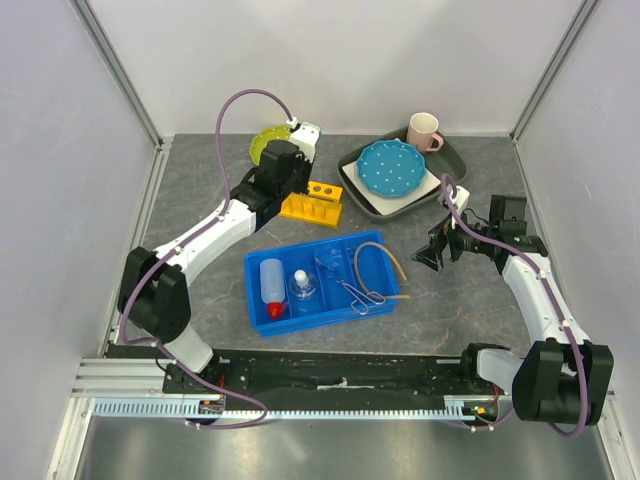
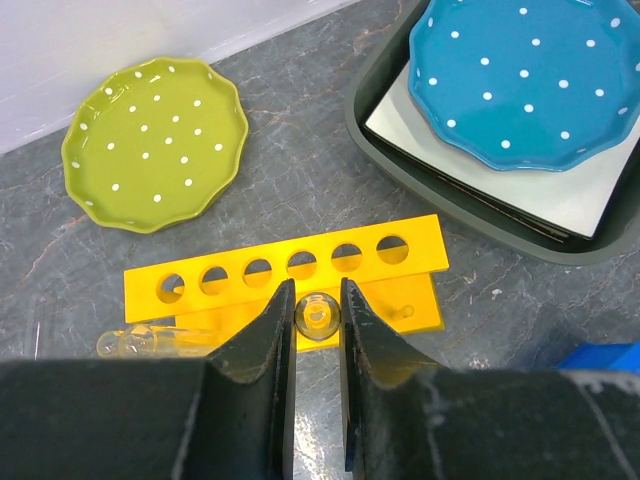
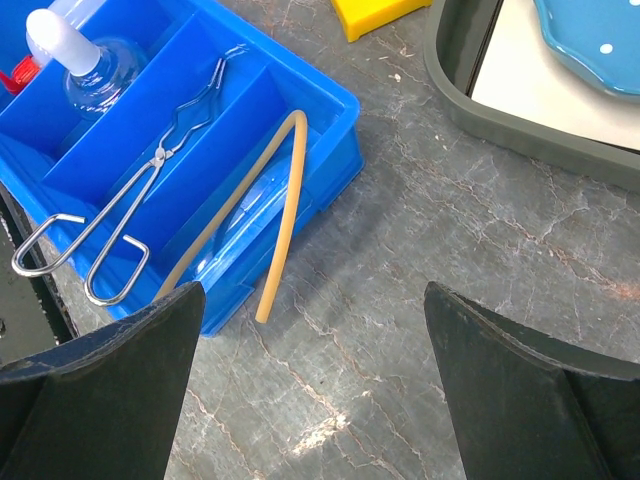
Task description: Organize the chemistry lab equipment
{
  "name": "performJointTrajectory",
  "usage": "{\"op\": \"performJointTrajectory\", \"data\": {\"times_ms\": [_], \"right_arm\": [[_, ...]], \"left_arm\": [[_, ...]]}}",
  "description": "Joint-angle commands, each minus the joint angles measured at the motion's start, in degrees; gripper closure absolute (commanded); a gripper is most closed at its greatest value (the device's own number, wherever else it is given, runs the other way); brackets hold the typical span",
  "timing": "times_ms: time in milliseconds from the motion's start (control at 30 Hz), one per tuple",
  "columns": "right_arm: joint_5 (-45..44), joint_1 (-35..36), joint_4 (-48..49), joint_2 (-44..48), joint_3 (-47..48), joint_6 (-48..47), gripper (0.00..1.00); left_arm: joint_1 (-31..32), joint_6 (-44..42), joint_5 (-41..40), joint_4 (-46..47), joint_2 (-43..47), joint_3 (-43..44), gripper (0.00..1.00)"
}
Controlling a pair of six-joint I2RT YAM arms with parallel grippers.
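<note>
Blue plastic compartment tray [image 1: 330,312] sits at the centre of the top view and holds four items.

Item status:
- White squeeze bottle with red nozzle [image 1: 271,286]: lies at the left end of the tray.
- Clear glass flask with white stopper [image 1: 303,289]: stands just to the right of the bottle.
- Thin metal tongs [image 1: 356,288]: lie diagonally in the next compartment.
- Tan rubber tubing [image 1: 385,265]: lies in the rightmost compartment. In the right wrist view one end crosses the tray rim and hangs outside it, over the table.

Left gripper [image 2: 317,300]: the fingers stand narrow and pinch a clear glass test tube [image 2: 317,318], seen end-on. The tube hangs just above the yellow test tube rack [image 1: 312,205], near the middle holes. All rack holes in the left wrist view appear vacant. A second glass test tube [image 2: 140,343] stands upside down on a peg of the rack, at the lower left of that view.

Right gripper [image 3: 310,385]: the fingers stand wide apart and hold nothing. It hovers over bare table just right of the blue tray, near the loose tubing end.

Assessment: sorting into the tray appears largely complete. The outstanding work is judged to be seating the held tube in the rack, and possibly tucking the tubing end inside the rim.
</note>
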State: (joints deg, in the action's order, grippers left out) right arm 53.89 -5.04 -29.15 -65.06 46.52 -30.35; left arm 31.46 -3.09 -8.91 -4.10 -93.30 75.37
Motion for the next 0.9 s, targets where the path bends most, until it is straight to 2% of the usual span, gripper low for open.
{"op": "performJointTrajectory", "data": {"times_ms": [0,467,633,867], "right_arm": [[0.8,-0.3,1.2,-0.3,0.3,-1.7,0.02],[0.6,-0.2,0.8,-0.6,0.3,-2.3,0.02],[0.6,-0.3,0.7,-0.9,0.3,-2.4,0.02],[-0.4,-0.2,0.4,-1.1,0.3,-3.1,0.02]], "left_arm": [[-0.3,-2.7,-0.3,3.7,-0.6,1.4,0.90],[-1.3,-1.3,1.3,3.8,-2.5,0.0,0.89],[-1.8,-0.1,1.4,7.1,-3.3,-3.1,0.89],[-2.5,2.6,2.1,8.3,-5.0,-4.4,0.82]]}}
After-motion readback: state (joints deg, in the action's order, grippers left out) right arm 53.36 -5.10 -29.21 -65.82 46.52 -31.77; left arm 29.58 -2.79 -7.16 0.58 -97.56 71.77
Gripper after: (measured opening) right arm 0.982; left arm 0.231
